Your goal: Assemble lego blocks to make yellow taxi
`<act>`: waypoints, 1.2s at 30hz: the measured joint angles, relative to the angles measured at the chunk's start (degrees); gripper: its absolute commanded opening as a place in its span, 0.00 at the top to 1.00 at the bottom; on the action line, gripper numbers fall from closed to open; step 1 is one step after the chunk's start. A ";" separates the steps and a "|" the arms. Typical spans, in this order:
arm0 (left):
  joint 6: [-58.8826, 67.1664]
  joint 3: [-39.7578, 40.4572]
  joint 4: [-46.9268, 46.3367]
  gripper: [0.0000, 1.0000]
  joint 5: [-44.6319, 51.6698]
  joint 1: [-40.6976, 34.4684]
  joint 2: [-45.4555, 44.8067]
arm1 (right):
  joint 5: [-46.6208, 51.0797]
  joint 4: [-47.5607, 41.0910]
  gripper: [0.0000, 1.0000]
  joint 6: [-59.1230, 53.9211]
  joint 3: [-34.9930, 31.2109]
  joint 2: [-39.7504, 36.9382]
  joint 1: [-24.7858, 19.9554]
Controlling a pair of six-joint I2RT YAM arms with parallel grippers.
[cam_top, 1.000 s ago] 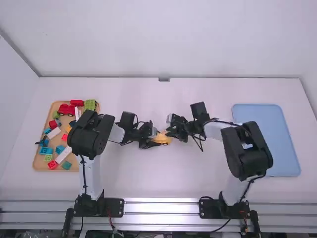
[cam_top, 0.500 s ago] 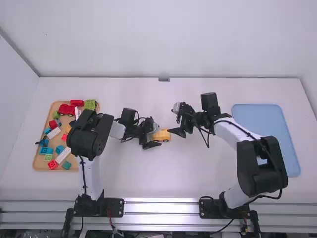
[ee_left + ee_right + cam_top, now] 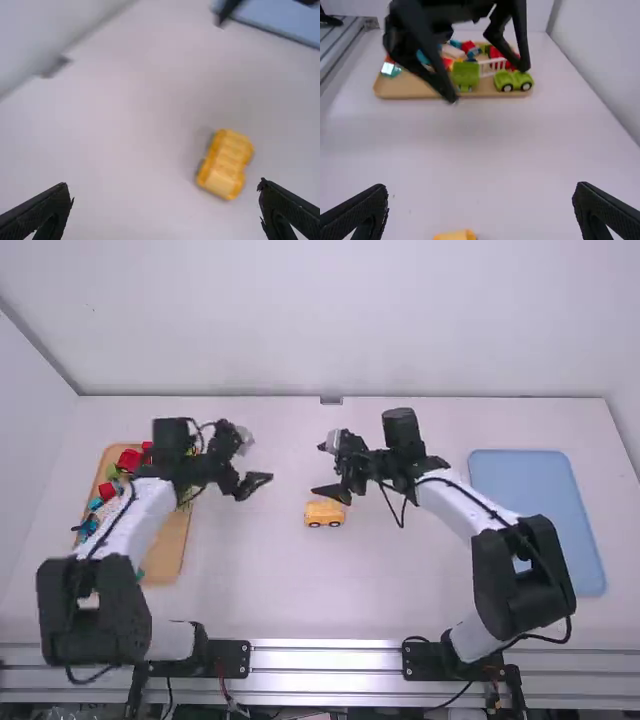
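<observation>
Lower edge of the high view: one silver metal rail, with the white-and-black left arm based left of the middle and the matching right arm based right of it.

Centre: one yellow toy taxi of plastic blocks with dark wheels, upright on the white table, clear of both grippers.

Just above the taxi in the frame: the right gripper, black, two fingers, set wide and empty. In the right wrist view, the taxi lies ahead in the gap between these fingers, partly cut off by the frame, touching neither.

Left of centre, a little higher: the left gripper, black, two fingers, likewise wide and empty. In the left wrist view, the taxi lies ahead of the fingertips and within their gap, nearer one finger than the other, apart from both.

Left side: one tan tray, partly beneath the left arm, holding mixed blocks. Contents include red pieces, a green toy car with black wheels and a white fence-like piece.

Right side: one light-blue rectangular tray.

Upper part: a plain white wall behind the table.
</observation>
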 measured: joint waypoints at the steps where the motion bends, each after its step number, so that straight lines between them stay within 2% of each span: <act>1: -2.93 0.00 -0.17 0.01 -0.98 2.08 -1.64 | 0.44 -0.02 0.01 0.44 1.11 -0.02 1.03; 8: -22.53 -0.02 -8.09 0.01 -10.73 16.15 -13.84 | 2.27 -0.55 0.01 3.37 9.38 1.68 7.78; 14: -34.75 -0.02 -12.63 0.01 -21.77 21.09 -24.28 | 1.31 -5.64 0.01 4.22 18.18 8.13 11.39; 19: -41.44 -0.02 -15.43 0.01 -30.12 24.96 -29.79 | 3.19 -5.62 0.02 6.69 23.15 12.07 13.99; 29: -46.14 0.20 -17.22 0.01 -36.13 32.50 -29.27 | 17.49 -6.05 0.02 10.16 25.16 12.48 18.38; 33: -46.25 3.21 -20.37 0.01 -36.52 33.18 -24.02 | 20.81 -5.88 0.02 10.32 25.16 12.48 19.15; 36: -46.18 8.48 -23.06 0.01 -36.52 33.18 -17.79 | 20.13 -2.82 0.01 11.54 25.16 12.48 18.84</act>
